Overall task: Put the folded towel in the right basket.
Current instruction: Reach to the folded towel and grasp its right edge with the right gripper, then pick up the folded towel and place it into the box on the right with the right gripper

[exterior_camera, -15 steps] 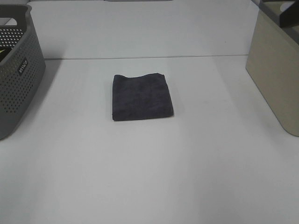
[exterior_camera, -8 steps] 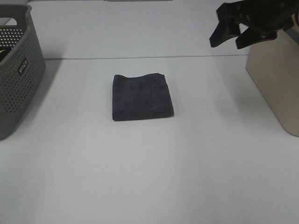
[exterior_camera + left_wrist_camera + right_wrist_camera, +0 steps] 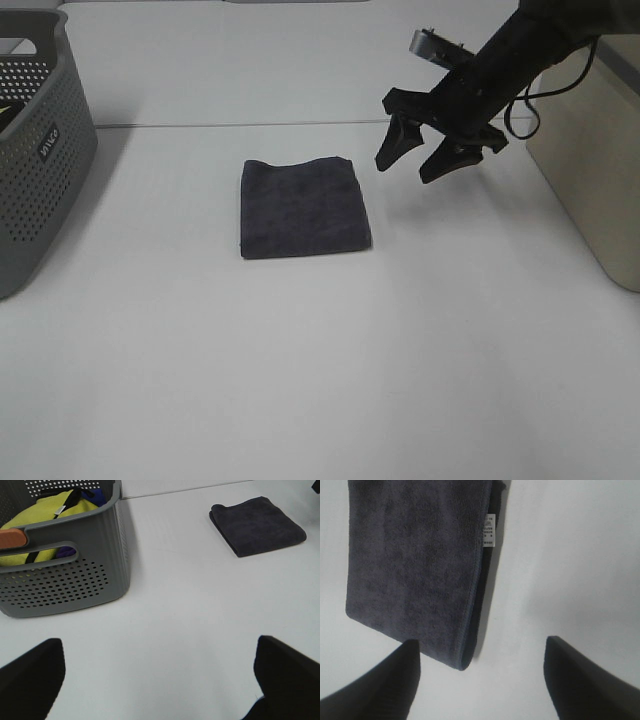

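Wide white table point(image 3: 320, 390) across the whole scene, and the plain beige right basket point(image 3: 585, 170) stands at its right edge. Over on the far left is the grey perforated plastic basket point(image 3: 40, 170), loaded with yellow cloth point(image 3: 47, 512) and darker bits.

The folded dark grey towel point(image 3: 303, 208) lies flat on the table near the middle, well apart from both baskets. It's close to square from the high camera, a touch wider than deep, so its long axis is hard to call there. Its sides run squarely with the table: near edge straight, far edge dipping a little in the middle.

The black right gripper point(image 3: 405, 170) hangs off its arm just beyond the towel's far right corner, above the table, fingers pointing down and toward the towel. Jaws spread apart, nothing between them! In the right wrist view the gripper point(image 3: 482, 641) looks down over one towel edge point(image 3: 415, 555), touching nothing.

The left gripper point(image 3: 159, 645) is wide apart too, holding nothing, high over bare table beside the grey basket.

Smallest of all, a white label point(image 3: 490, 530) sits on the towel's edge.
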`<state>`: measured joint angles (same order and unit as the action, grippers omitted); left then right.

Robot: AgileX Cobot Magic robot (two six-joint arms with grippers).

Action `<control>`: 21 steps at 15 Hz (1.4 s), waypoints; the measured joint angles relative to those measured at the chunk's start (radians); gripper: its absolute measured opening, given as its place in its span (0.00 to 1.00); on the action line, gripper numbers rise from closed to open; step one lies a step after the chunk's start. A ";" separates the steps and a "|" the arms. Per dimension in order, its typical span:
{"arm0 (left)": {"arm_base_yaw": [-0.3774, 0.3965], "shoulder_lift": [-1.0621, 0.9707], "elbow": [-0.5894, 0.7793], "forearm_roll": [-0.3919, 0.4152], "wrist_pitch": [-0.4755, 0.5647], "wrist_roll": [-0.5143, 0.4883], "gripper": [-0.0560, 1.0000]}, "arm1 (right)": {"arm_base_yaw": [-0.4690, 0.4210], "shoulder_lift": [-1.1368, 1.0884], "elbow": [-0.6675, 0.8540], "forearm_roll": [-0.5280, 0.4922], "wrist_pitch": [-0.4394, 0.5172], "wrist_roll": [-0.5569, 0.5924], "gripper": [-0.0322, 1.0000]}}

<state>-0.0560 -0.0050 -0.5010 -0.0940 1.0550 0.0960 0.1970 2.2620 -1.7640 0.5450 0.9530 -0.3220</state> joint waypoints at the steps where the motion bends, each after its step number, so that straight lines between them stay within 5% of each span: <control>1: 0.000 0.000 0.000 0.000 0.000 0.000 0.98 | 0.000 0.050 -0.045 0.025 0.030 0.000 0.68; 5: 0.000 0.000 0.000 0.000 0.000 0.000 0.98 | 0.000 0.219 -0.202 0.099 0.103 0.000 0.68; 11: 0.000 0.000 0.000 0.000 0.000 0.000 0.98 | 0.020 0.285 -0.224 0.198 0.106 -0.037 0.65; 13: 0.000 0.000 0.000 0.000 0.000 0.000 0.98 | 0.055 0.291 -0.224 0.186 0.071 -0.049 0.52; 16: 0.000 0.000 0.000 0.000 0.000 0.000 0.98 | 0.071 0.297 -0.223 0.177 0.027 -0.050 0.13; 21: 0.000 0.000 0.000 0.000 0.000 0.000 0.98 | 0.070 0.295 -0.257 0.165 0.068 -0.057 0.09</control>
<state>-0.0560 -0.0050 -0.5010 -0.0940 1.0550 0.0960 0.2670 2.5570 -2.0210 0.7100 1.0210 -0.3790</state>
